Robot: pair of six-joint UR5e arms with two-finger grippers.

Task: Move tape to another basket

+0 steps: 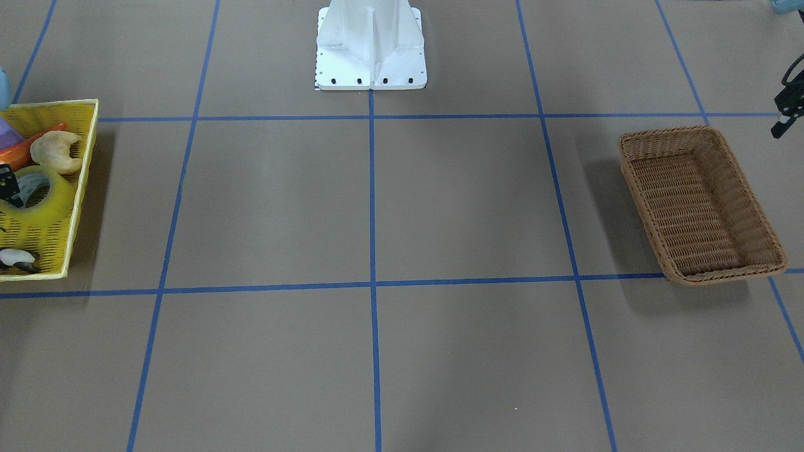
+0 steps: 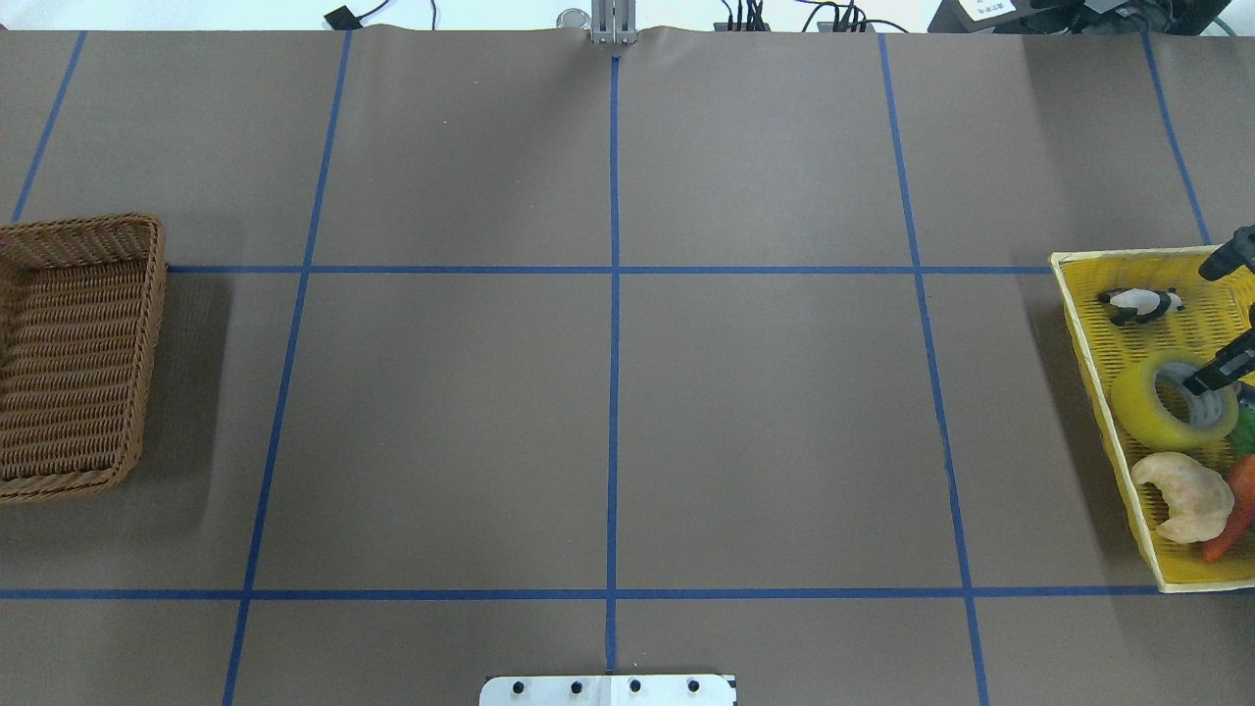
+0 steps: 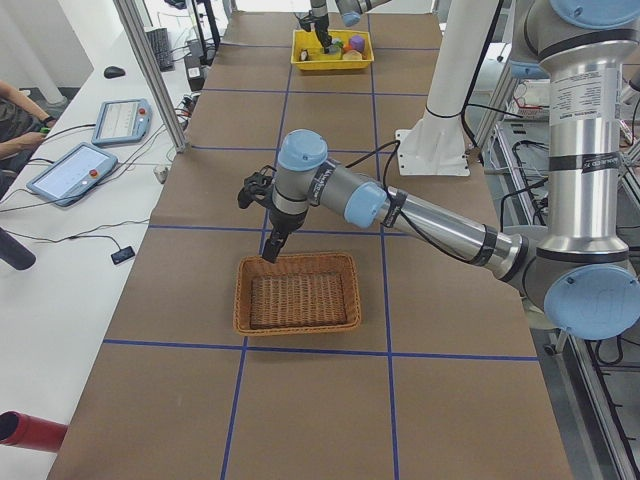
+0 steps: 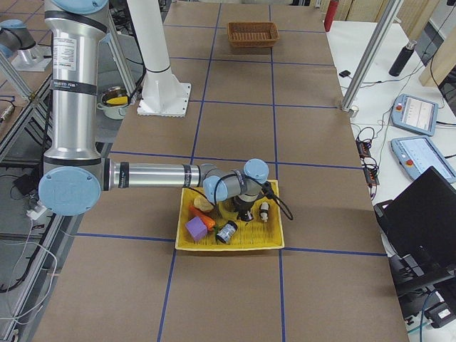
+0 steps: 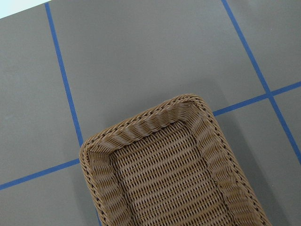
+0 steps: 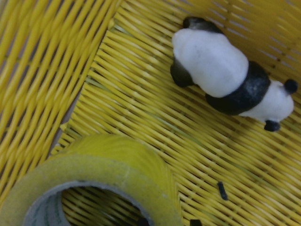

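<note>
The tape [image 2: 1155, 412], a yellow translucent roll, lies in the bright yellow plastic basket [image 2: 1086, 343] at the table's right end. It also shows in the front view [image 1: 47, 204] and close up in the right wrist view [image 6: 94, 169]. My right gripper [image 2: 1216, 373] reaches down into the roll: one finger [image 2: 1204, 378] is inside the core, and two dark tips straddle the roll's wall in the wrist view. The roll rests on the basket floor. The brown wicker basket [image 2: 147, 343] sits empty at the left end. My left gripper [image 1: 780, 125] hovers beside its far corner [image 3: 270, 250]; I cannot tell whether it is open or shut.
A panda figure [image 2: 1137, 306], a croissant [image 2: 1186, 495], an orange carrot [image 2: 1237, 520] and a purple block [image 4: 196, 228] share the yellow basket. The robot's white base [image 1: 370, 50] stands at mid table. Blue tape lines grid the brown tabletop.
</note>
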